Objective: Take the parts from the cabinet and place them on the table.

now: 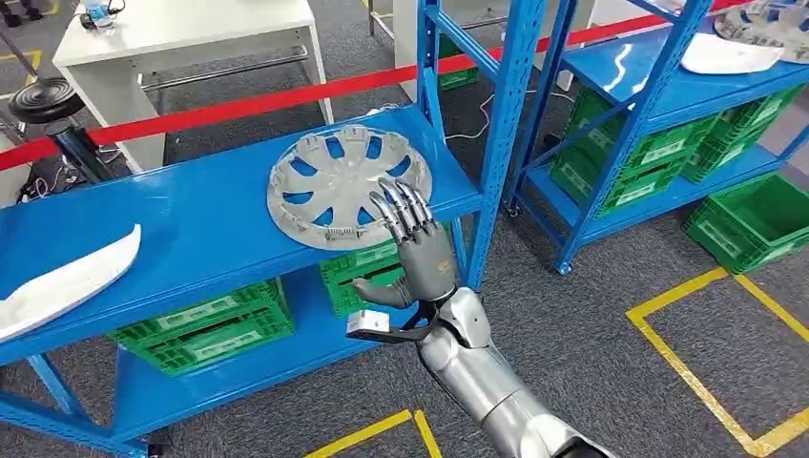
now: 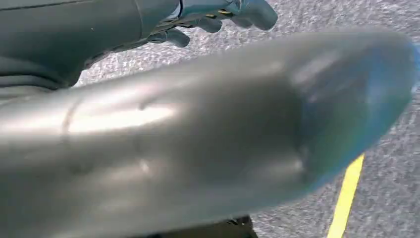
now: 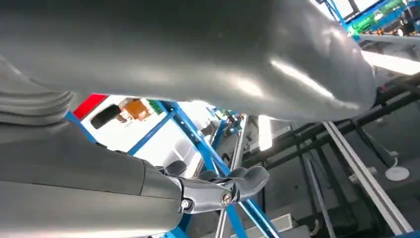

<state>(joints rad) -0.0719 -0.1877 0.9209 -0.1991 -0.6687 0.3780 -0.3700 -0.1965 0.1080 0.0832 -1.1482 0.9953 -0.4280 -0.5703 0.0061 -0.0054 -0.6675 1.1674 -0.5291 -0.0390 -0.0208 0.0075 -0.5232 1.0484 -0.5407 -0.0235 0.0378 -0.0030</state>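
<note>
Here, part: the round grey plastic wheel cover [image 1: 349, 185] lies flat on the blue metal cabinet shelf [image 1: 191, 224], near its right end.
Right robot hand [image 1: 412, 240]: raised at the shelf's front edge, fingers [image 1: 399, 206] straight and spread, tips over the cover's near rim, holding nothing.
Left robot hand [image 2: 218, 12]: fingers loosely curled above grey carpet [image 2: 317, 20]; grip cannot be told.
Other part: a white curved panel [image 1: 67, 279] rests at the shelf's left end.

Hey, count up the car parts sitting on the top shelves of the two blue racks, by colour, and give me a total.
Grey wheel covers: 2, one on the near rack by the right hand, one on the far rack, partly cut off
White panels: 2, one on the near rack, one on the far rack
Total: 4
</note>
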